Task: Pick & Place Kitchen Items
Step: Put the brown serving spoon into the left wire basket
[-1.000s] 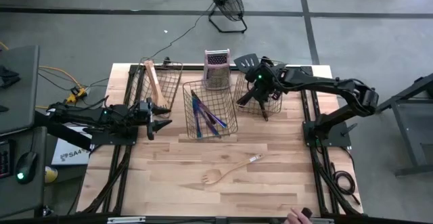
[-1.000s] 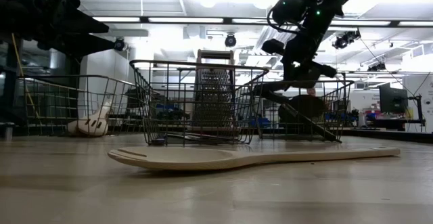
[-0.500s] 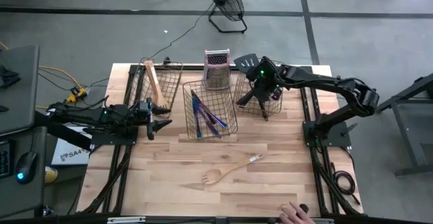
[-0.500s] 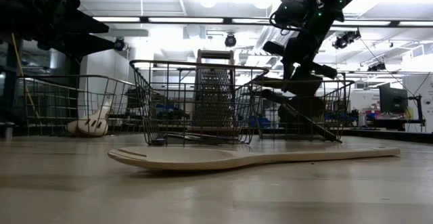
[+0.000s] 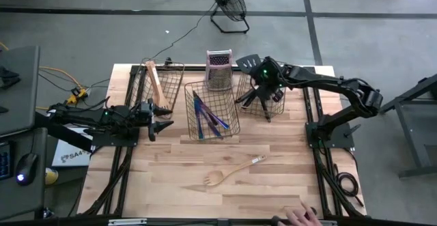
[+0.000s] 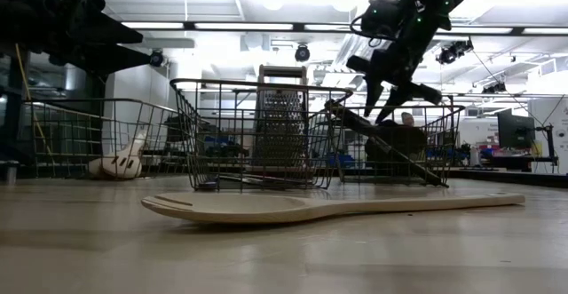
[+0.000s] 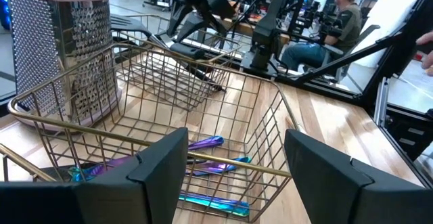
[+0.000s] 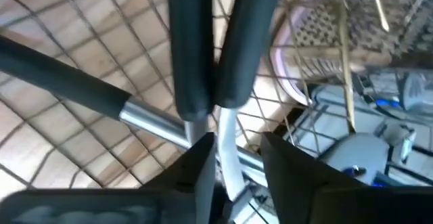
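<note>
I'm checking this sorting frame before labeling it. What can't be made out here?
- Right gripper: whether anything touches its open fingers; right wrist view too blurred.
- Right basket: utensil count, high view; the arm covers it.
- Left basket: contents, low view; only one pale wooden end shows.
- Left gripper: waiting, left edge.

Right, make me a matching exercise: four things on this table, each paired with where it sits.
Things:
1. wooden fork
2. purple-blue cutlery
3. box grater
4. black spatulas

Places:
A. in the right basket
B. lying loose on the bare table
C. upright behind the middle basket
D. in the middle basket

Pairs: 1-B, 2-D, 3-C, 4-A
</note>
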